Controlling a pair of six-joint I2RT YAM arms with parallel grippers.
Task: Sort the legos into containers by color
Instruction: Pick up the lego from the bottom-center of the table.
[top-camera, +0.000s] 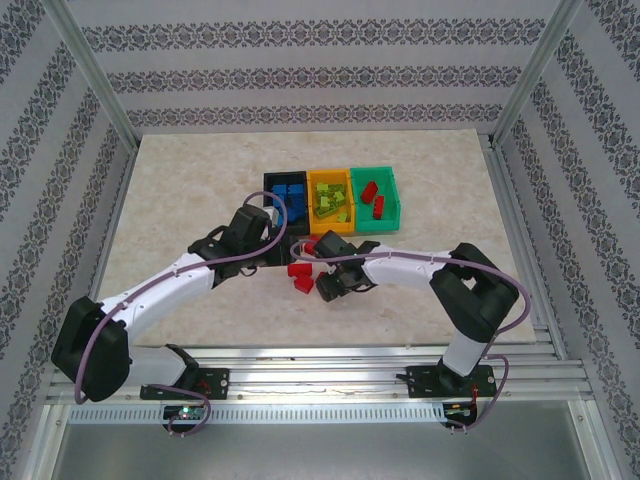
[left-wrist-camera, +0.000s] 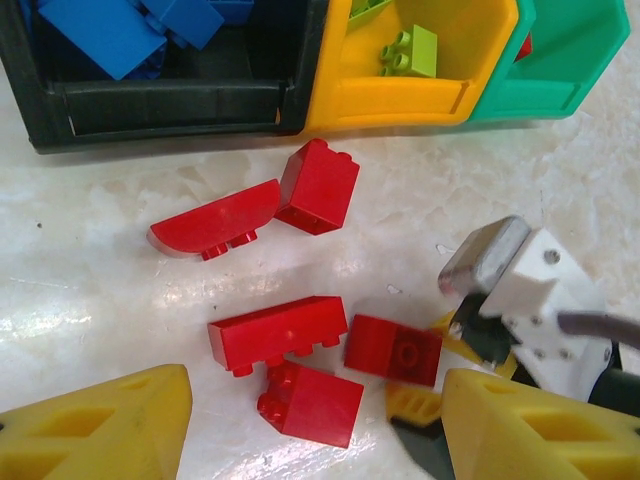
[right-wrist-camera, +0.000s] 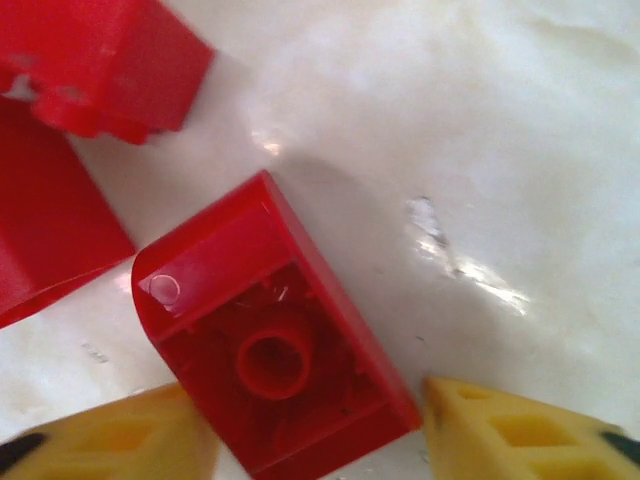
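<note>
Several red legos lie loose on the table in front of the bins: a curved one (left-wrist-camera: 215, 220), a block (left-wrist-camera: 320, 185), a long one (left-wrist-camera: 278, 333) and a small one (left-wrist-camera: 310, 403). My left gripper (left-wrist-camera: 315, 410) (top-camera: 280, 252) hovers open to the left of that small one. My right gripper (right-wrist-camera: 310, 440) (top-camera: 318, 285) is open and low around an upturned red lego (right-wrist-camera: 275, 350) (left-wrist-camera: 393, 350); its right finger (right-wrist-camera: 520, 430) stands apart from the lego. The black bin (top-camera: 270, 180) holds blue legos (left-wrist-camera: 100, 30), the yellow bin (top-camera: 313, 190) lime ones (left-wrist-camera: 410, 50), the green bin (top-camera: 393, 195) red ones (top-camera: 372, 190).
The three bins stand side by side just beyond the red legos, their near walls (left-wrist-camera: 170, 100) close to the curved one. My two grippers work within a few centimetres of each other; the right one's white body (left-wrist-camera: 530, 290) sits beside my left gripper's right finger (left-wrist-camera: 540, 425).
</note>
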